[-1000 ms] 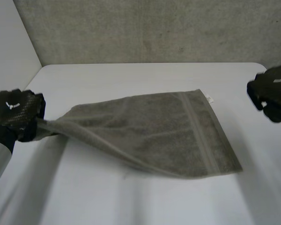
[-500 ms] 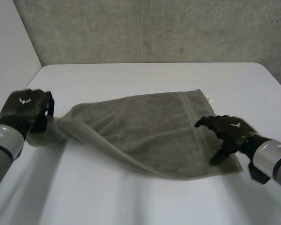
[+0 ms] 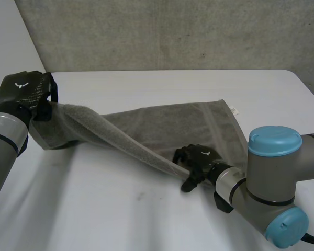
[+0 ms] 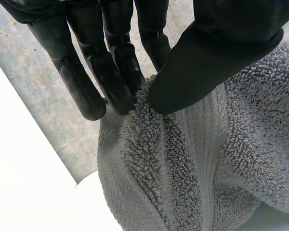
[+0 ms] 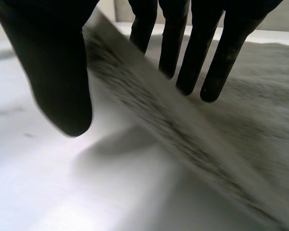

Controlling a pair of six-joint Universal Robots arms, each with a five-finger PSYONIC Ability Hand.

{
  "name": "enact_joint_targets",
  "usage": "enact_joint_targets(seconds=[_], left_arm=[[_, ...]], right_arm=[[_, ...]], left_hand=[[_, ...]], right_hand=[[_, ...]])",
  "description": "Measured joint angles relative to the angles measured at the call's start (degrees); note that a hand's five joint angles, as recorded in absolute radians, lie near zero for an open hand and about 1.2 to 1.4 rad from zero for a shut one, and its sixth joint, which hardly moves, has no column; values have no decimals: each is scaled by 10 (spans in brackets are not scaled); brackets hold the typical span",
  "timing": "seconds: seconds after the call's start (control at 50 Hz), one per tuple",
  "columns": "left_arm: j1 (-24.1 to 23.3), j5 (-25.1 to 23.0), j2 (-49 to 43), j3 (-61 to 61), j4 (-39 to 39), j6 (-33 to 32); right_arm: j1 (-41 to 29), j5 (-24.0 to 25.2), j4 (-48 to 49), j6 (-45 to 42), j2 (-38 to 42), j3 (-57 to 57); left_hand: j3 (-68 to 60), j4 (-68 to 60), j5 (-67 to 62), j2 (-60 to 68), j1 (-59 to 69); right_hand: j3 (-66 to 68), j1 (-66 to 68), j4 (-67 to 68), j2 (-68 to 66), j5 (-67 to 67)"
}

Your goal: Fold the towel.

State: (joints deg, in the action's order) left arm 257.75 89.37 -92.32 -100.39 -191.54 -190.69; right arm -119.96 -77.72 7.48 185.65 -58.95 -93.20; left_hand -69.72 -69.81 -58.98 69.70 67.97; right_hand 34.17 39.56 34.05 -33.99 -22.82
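A grey-brown towel lies across the middle of the white table, its left end lifted and twisted. My left hand holds that raised left corner above the table's far left. In the left wrist view its thumb and fingers pinch the towel's banded edge. My right hand is at the towel's front edge, which rises taut toward the left hand. In the right wrist view the straight fingers reach over the towel's edge and the thumb stands apart on the near side.
A grey wall runs behind the table. My right arm's big grey joint with a light-blue cap sits low over the table's front right. A small white label hangs at the towel's far right corner.
The left hand has carried its towel corner up and back. The right hand has swung in from the far right to the towel's front edge, with its fingers spread.
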Motion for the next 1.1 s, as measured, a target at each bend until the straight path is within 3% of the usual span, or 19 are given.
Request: enact_joint_targets(seconds=[0.14, 0.42, 0.48, 0.5, 0.66, 0.8, 0.98, 1.1], left_arm=[[7, 0, 0, -4, -1, 1], [17, 0, -1, -11, -2, 1], [17, 0, -1, -14, -1, 1], [17, 0, -1, -15, -1, 1], [15, 0, 3, -43, 1, 0], [13, -2, 30, -116, 7, -4], [12, -7, 123, -242, 28, -9], [12, -9, 164, -292, 31, -11]], right_arm=[[50, -22, 12, -55, -7, -17], [183, -7, 13, -109, -48, -51], [203, 4, 12, -113, -48, -55], [208, 9, 12, -115, -48, -56], [246, 79, -1, -140, -64, -69], [287, 127, -93, -246, -149, -67], [350, 132, -283, -480, -252, -70], [361, 137, -376, -562, -326, -66]], left_hand=[[0, 0, 0, 0, 0], [0, 0, 0, 0, 0], [0, 0, 0, 0, 0], [0, 0, 0, 0, 0], [0, 0, 0, 0, 0], [0, 0, 0, 0, 0], [0, 0, 0, 0, 0], [0, 0, 0, 0, 0]], right_hand=[[118, 131, 119, -120, -111], [162, 182, 165, -165, -152], [233, 263, 227, -233, -212], [304, 348, 306, -308, -292], [337, 386, 342, -339, -335], [337, 388, 342, -339, -339], [337, 388, 342, -339, -339], [338, 388, 342, -339, -340]])
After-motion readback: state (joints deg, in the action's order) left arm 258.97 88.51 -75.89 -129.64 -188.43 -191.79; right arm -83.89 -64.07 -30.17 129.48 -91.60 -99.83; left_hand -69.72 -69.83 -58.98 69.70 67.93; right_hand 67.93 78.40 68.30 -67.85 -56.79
